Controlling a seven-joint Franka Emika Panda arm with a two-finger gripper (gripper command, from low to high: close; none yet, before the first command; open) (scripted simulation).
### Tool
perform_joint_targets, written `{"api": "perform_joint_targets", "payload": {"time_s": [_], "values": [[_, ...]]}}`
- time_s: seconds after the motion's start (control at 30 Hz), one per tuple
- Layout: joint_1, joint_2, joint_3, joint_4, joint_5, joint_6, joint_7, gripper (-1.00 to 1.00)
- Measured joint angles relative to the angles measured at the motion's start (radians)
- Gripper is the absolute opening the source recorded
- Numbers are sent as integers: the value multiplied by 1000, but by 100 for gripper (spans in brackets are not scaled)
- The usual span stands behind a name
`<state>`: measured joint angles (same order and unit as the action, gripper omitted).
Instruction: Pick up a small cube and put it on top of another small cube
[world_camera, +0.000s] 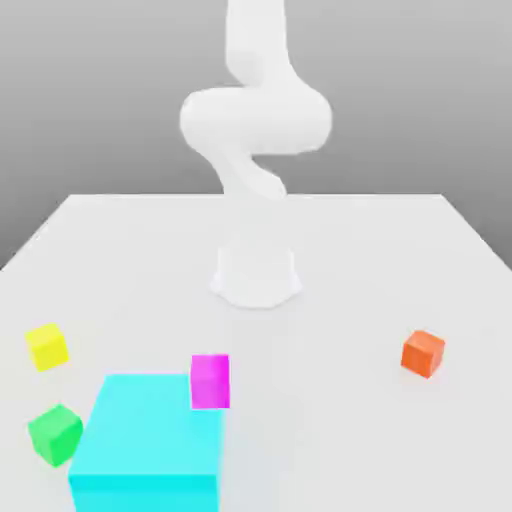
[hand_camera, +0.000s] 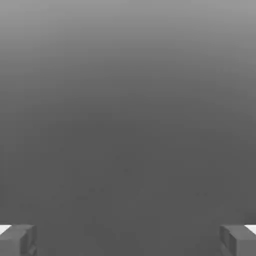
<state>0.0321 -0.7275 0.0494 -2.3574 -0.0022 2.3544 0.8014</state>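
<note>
Towards the white table's (world_camera: 330, 340) edge at the exterior view's right lies the small plain orange-red cube (world_camera: 422, 354), tilted to no side that shows and turned so that one corner faces forward. The table's near edge and the front parts of both side edges are cut off, as is the lower front of the big cyan block (world_camera: 150, 430). The white robot arm (world_camera: 256, 120) runs out past the top of the exterior view, its pale segments hard to tell apart.

In the hand view, the two-finger gripper (hand_camera: 128, 241) stands wide open with nothing held, its grey fingers (hand_camera: 17, 241) cut off. The orange-red cube is well apart from the arm's base (world_camera: 256, 275); exactly how far it lies from the gripper I cannot tell.

There are four small cubes and one big block: besides the orange-red one, a magenta cube (world_camera: 210, 382) hides the block's far corner at the exterior view's right, whether resting on it I cannot tell. Towards the table's opposite side edge are a yellow cube (world_camera: 47, 347) and, nearer the front, a green cube (world_camera: 56, 435) just beside the block.
</note>
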Motion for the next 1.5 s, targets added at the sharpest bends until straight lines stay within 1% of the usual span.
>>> {"api": "perform_joint_targets", "payload": {"time_s": [0.37, 0.53, 0.6, 0.63, 0.7, 0.8, 0.9, 1.03, 1.13, 1.3, 1.43, 1.47, 1.5], "values": [[176, 385, 237, -282, -13, 278, 8, 0], [281, 595, 346, -423, -19, 426, 11, 0], [343, 676, 389, -478, -13, 483, 7, 0], [352, 707, 400, -497, 0, 506, -3, 0], [405, 746, 412, -505, 47, 531, -38, 0], [386, 790, 419, -498, 114, 557, -89, 0], [378, 834, 430, -488, 140, 584, -111, 0], [394, 891, 406, -478, 117, 622, -97, 0], [437, 929, 351, -473, 76, 653, -68, 0], [570, 981, 197, -466, -12, 705, -3, 0], [728, 1013, 25, -463, -83, 747, 56, 0], [759, 1018, -7, -463, -93, 754, 66, -100], [759, 1018, -7, -463, -93, 754, 66, -100]]}}
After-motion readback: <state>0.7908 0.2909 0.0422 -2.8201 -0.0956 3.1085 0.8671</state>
